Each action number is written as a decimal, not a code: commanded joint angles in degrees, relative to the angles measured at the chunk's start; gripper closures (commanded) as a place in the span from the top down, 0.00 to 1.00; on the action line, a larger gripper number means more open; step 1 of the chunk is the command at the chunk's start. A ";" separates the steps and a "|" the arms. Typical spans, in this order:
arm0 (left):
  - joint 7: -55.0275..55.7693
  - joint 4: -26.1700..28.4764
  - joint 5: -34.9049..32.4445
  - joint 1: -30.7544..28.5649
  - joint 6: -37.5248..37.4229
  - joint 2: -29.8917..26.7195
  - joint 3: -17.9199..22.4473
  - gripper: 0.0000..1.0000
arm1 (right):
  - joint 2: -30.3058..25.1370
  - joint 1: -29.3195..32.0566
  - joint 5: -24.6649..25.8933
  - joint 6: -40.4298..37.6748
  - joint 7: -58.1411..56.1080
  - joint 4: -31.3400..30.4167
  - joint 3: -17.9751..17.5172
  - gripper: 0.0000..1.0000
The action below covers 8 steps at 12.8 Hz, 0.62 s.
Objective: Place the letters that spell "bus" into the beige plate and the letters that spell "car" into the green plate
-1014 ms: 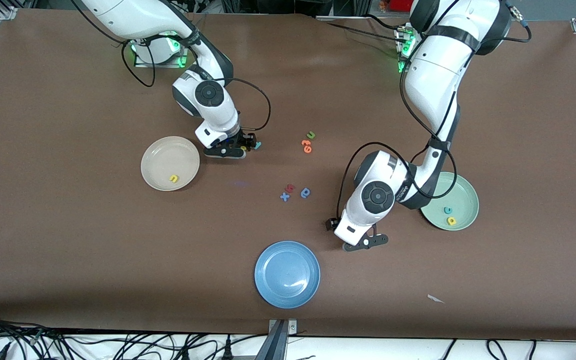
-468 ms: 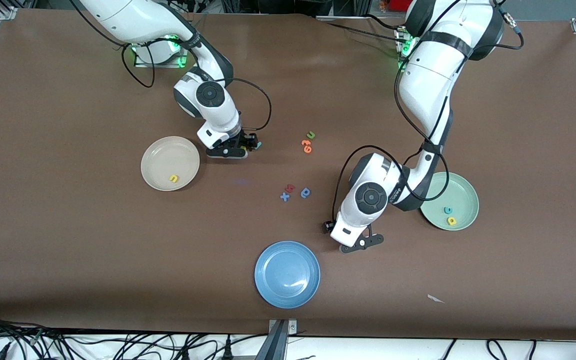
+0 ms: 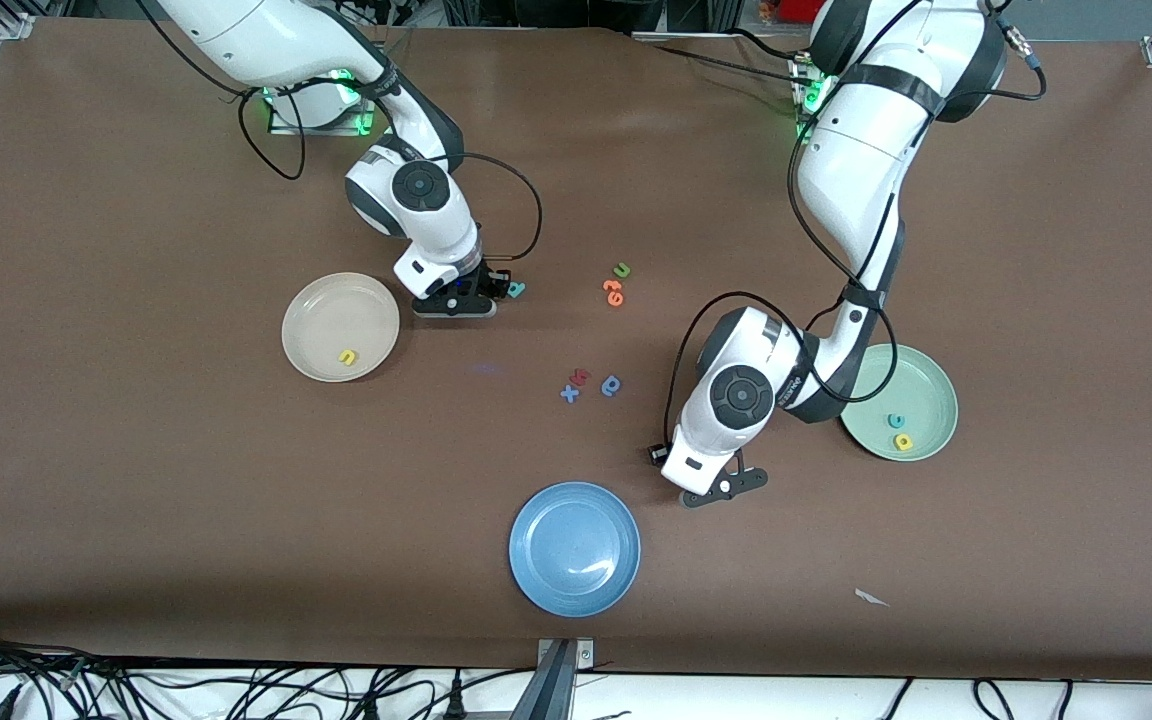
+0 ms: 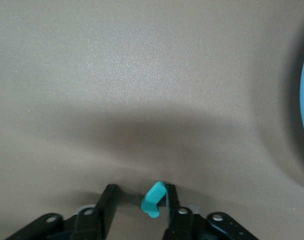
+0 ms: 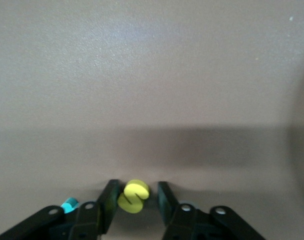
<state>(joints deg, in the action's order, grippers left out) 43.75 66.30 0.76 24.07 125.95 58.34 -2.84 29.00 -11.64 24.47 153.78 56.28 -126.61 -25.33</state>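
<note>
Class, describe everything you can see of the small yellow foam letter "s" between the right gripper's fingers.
The small yellow foam letter "s" is a thick, matte, soft-looking curled piece. It sits low over the brown table between the fingers of the right gripper, tilted, apparently touching one finger; full contact cannot be told. A teal foam letter lies beside the gripper.

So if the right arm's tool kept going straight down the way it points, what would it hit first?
The yellow "s" sits between the right tool's fingers; under it lies the table, though the height is hard to judge.
</note>
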 commanded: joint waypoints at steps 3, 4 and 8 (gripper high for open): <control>0.55 -1.88 0.99 0.81 -0.44 1.17 0.82 0.37 | 0.71 -0.05 2.07 0.56 1.20 -0.39 0.80 0.00; 0.63 -1.88 0.99 0.81 -0.44 1.17 0.81 0.36 | 0.36 -0.05 2.07 0.29 1.11 -0.39 0.80 0.00; 1.69 -1.88 0.99 1.51 -0.44 1.17 0.81 0.27 | -6.82 1.00 2.16 -9.33 -3.69 0.31 1.16 0.00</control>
<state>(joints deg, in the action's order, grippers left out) 44.48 66.18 0.76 24.48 125.92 58.33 -2.78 27.53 -11.44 25.80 150.65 55.39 -126.04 -24.47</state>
